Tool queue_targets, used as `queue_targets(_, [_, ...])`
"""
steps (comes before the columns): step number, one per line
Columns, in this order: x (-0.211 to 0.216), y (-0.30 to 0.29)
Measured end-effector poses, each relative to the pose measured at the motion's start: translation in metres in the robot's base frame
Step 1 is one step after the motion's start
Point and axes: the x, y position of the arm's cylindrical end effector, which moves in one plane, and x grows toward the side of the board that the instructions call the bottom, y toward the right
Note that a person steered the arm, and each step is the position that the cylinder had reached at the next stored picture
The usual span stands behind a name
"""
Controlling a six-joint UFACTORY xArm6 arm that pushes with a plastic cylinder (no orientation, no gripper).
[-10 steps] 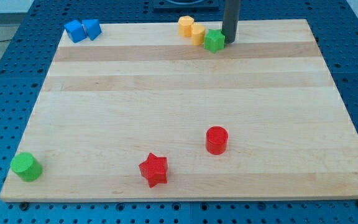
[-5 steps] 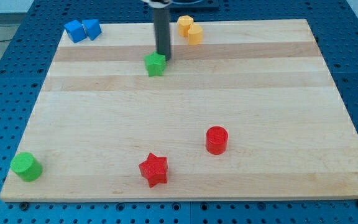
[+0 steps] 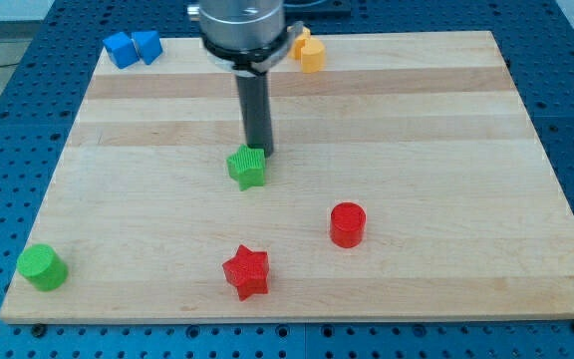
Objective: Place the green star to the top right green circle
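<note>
The green star (image 3: 248, 168) lies on the wooden board (image 3: 446, 170), a little left of the middle. My tip (image 3: 260, 153) stands right at the star's upper right edge, touching it or nearly so. The green circle (image 3: 42, 266) sits at the board's bottom left corner, far down and to the left of the star.
A red star (image 3: 246, 271) and a red circle (image 3: 348, 224) lie in the lower middle. Two blue blocks (image 3: 133, 47) sit at the top left corner. Two yellow blocks (image 3: 307, 50) sit at the top edge, partly hidden behind the arm.
The tip has pushed the green star from the top edge, beside the yellow blocks, down and left to the board's middle. The other blocks have not moved.
</note>
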Motion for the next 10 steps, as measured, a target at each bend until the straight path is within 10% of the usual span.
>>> queue_targets(7, [0.155, -0.096])
queue_targets(10, [0.127, -0.136])
